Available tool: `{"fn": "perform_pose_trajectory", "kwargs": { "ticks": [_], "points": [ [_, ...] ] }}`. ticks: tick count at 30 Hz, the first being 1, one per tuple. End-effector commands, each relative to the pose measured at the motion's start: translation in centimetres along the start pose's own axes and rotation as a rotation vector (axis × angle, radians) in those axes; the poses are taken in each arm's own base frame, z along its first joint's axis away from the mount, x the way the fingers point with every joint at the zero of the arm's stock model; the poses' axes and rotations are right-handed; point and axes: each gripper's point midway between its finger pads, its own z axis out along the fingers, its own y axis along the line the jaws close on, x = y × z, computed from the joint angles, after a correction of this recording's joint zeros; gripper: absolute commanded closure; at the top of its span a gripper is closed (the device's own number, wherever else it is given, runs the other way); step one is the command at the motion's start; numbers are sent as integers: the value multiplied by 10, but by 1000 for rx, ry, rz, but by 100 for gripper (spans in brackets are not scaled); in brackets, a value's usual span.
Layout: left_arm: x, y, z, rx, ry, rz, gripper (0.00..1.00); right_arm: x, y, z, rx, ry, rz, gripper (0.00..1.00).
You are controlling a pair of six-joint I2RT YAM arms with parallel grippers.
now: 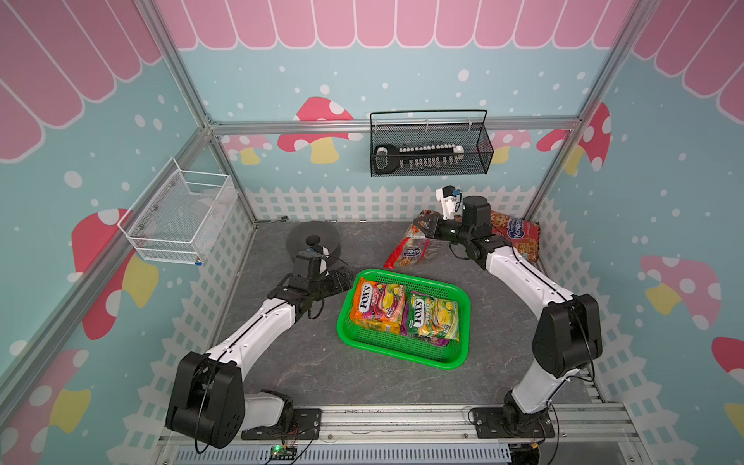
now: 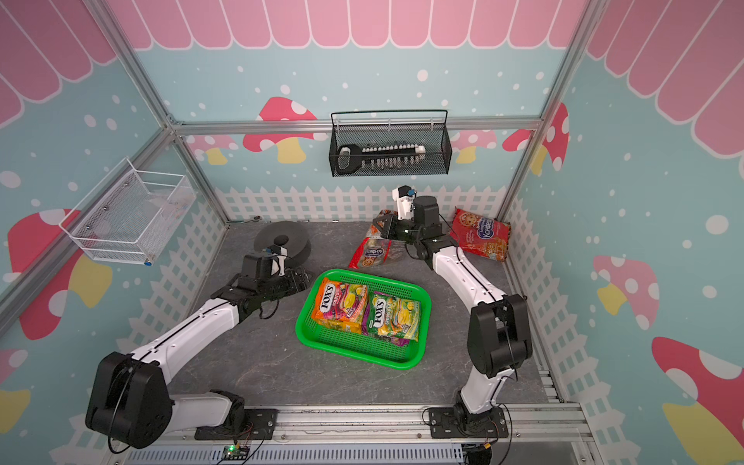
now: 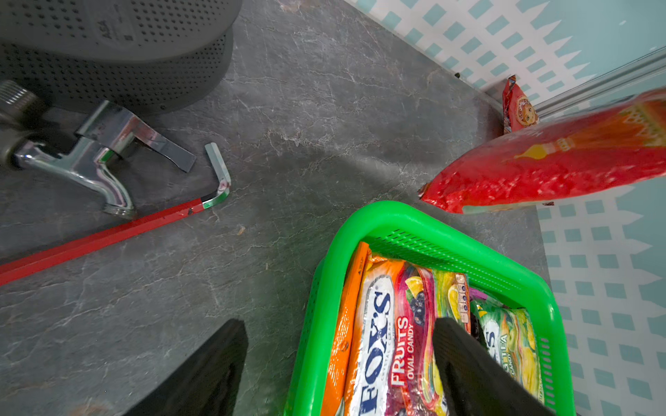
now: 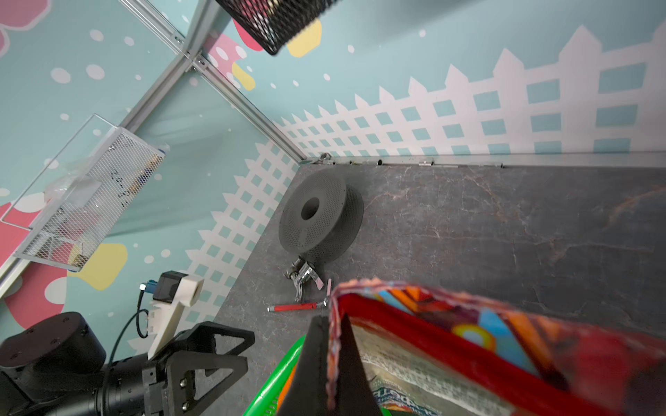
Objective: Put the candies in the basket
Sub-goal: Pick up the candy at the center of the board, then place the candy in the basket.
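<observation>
Nearest me, the green basket (image 1: 386, 342) is sitting on the table, carrying the orange Fox's bag (image 1: 376, 306) and the green-yellow Fox's bag (image 1: 435, 320) side by side. My left gripper (image 1: 341, 282) is hovering at its left rim, jaws standing wide and gripping nothing. Just beyond the basket, my right gripper (image 4: 333, 356) is pinching the top seam of a dangling red cookie-face bag (image 1: 406, 253). Farthest off, the second red bag (image 1: 519, 237) is leaning in the back right corner.

The left arm (image 1: 257, 326) stretches from its near-left base toward the middle with its wrist tilted down. The left gripper (image 1: 343, 282) points right, jaws spread wide. The right arm (image 1: 523, 277) bends from its near-right base to the far side. The right gripper (image 1: 423, 226) points left, clamped on a red bag (image 1: 406, 253) by its edge.
</observation>
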Motion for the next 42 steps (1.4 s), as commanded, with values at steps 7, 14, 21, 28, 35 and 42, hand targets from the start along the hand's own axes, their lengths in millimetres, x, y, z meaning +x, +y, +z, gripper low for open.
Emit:
{"fn": "perform_pose_trajectory", "kwargs": {
  "ticks": [7,14,21,28,35,42],
  "points": [
    [-12,1,8,-6,-17,-101,15,-70,144,-42,-245,-276,-212,100],
    [-18,11,6,3,-17,-177,16,-48,184,-43,-320,-258,-223,100],
    [-12,23,4,-1,0,-236,19,13,180,-36,-330,-203,-122,100],
    [-18,51,-10,-70,-68,-286,21,31,198,-34,-387,-153,-124,100],
    [-26,64,-14,-89,-87,-266,22,33,227,-23,-471,-136,-154,100],
    [-18,59,-3,-25,-12,-261,24,56,253,-9,-567,-85,-151,100]
  ]
}}
